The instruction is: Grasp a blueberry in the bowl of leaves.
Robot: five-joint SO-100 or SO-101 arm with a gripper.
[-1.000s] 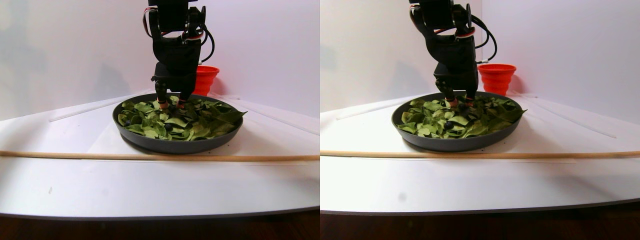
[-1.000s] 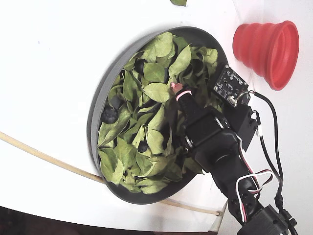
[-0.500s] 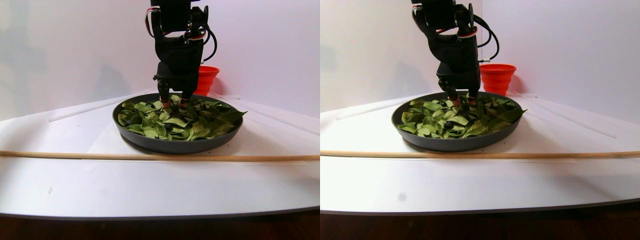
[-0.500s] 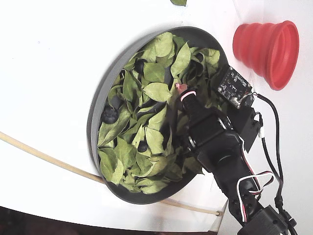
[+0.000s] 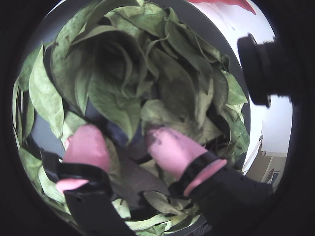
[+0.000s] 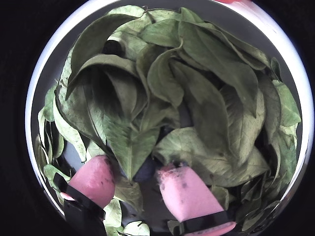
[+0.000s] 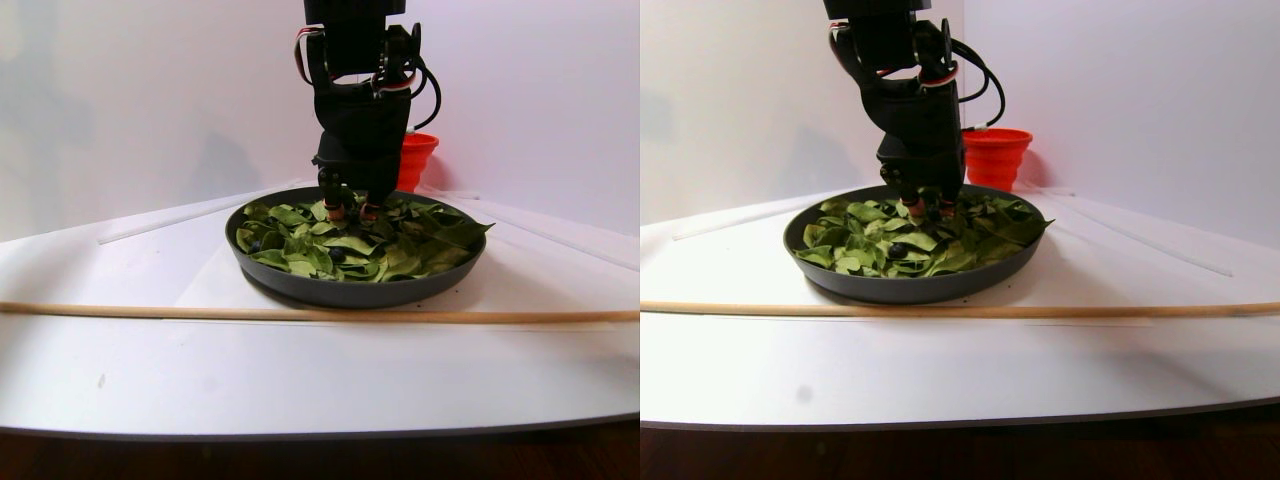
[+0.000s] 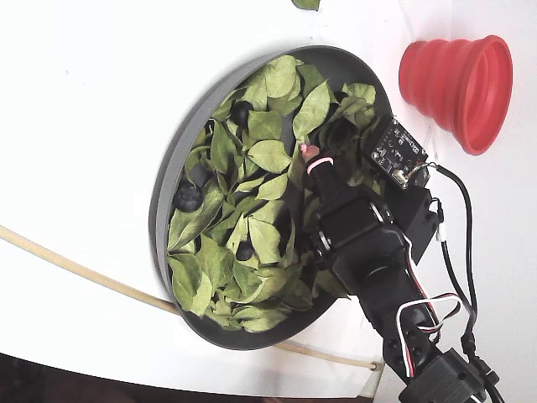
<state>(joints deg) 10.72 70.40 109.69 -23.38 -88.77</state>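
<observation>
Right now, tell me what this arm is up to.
The black robot arm's gripper, with its pink fingertips spread apart, is lowered into the wide dark-grey bowl heaped with green leaves. A dark, roundish thing, possibly a blueberry, lies between the tips in both wrist views, not yet pinched. Other dark blueberries sit exposed elsewhere among the leaves. A red ribbed cup stands beside the bowl, untouched.
</observation>
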